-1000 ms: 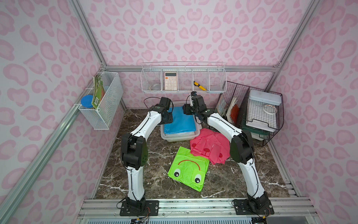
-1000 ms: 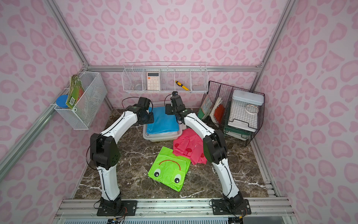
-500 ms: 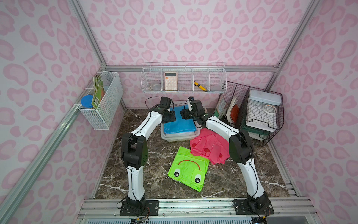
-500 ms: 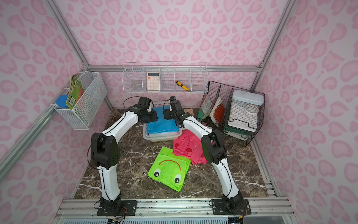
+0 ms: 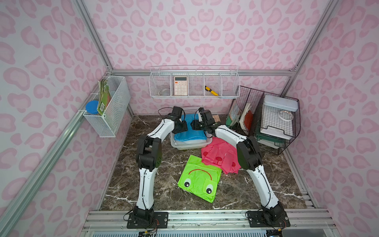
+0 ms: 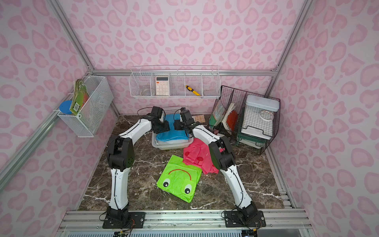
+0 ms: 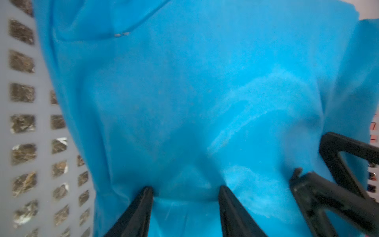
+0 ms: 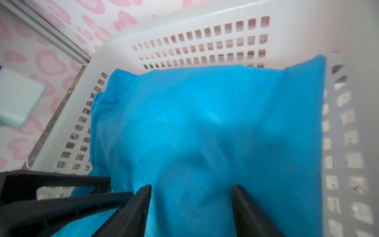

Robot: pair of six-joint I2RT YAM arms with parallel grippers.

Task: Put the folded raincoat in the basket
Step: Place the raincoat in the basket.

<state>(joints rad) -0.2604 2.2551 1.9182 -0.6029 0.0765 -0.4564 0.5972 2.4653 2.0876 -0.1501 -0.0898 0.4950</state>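
Fingers parted over raincoat in basket

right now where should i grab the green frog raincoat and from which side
Probably pinch the green frog raincoat at its near corner, from above on the front side: it lies folded flat, and the pink raincoat crowds its far edge.

the folded blue raincoat lies flat inside the white perforated basket (filling most of its floor).
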